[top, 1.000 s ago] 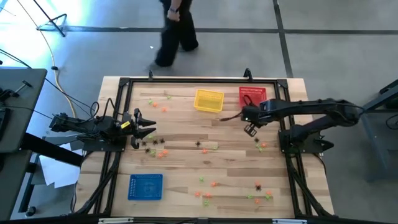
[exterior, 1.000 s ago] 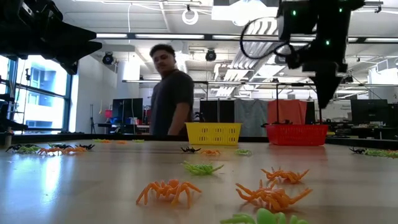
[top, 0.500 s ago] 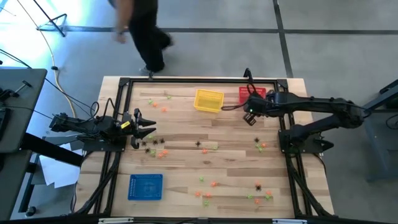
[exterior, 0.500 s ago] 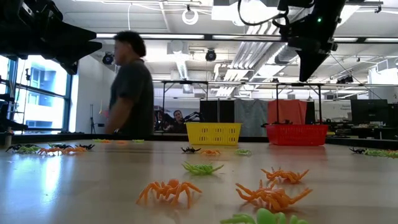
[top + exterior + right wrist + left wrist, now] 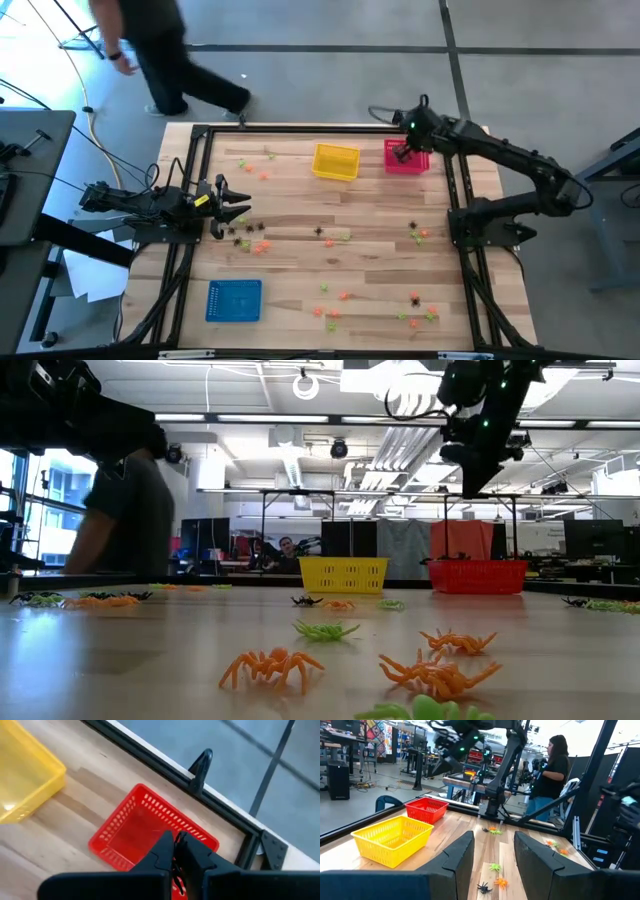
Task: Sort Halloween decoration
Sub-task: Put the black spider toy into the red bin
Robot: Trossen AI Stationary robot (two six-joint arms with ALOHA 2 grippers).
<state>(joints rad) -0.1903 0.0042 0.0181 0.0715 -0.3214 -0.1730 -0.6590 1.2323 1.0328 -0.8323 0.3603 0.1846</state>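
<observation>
**Right arm now poised above the red basket**

Over the past second the right arm has swung from mid-table, right of centre in the high view, up to the upper right, and the right gripper (image 5: 404, 150) now hangs directly over the red basket (image 5: 406, 157). In the right wrist view its two dark fingers (image 5: 167, 851) stand almost together, with only a thin slit between them, pointing down into the basket's open mouth. Whether a trinket is pinched in that slit cannot be told: something dark sits at the tips, but it may be part of the fingers themselves. If one is held, this looks like the drop-off stage for one piece, with release the likely next move.

The left gripper (image 5: 232, 208) has not shifted; it waits at the left middle of the high view, jaws standing apart and holding nothing, just above a small cluster of black trinkets (image 5: 240, 230).

Most of the Halloween decoration (image 5: 338, 296) is still unsorted on the wooden table (image 5: 290, 200): orange, green and black pieces scattered at lower centre and lower right, a few at upper left, some at centre. The yellow basket (image 5: 335, 161) sits at upper centre and the blue basket (image 5: 234, 300) at lower left. A person (image 5: 150, 50) has walked leftwards beyond the table's far edge, now upper left.
</observation>
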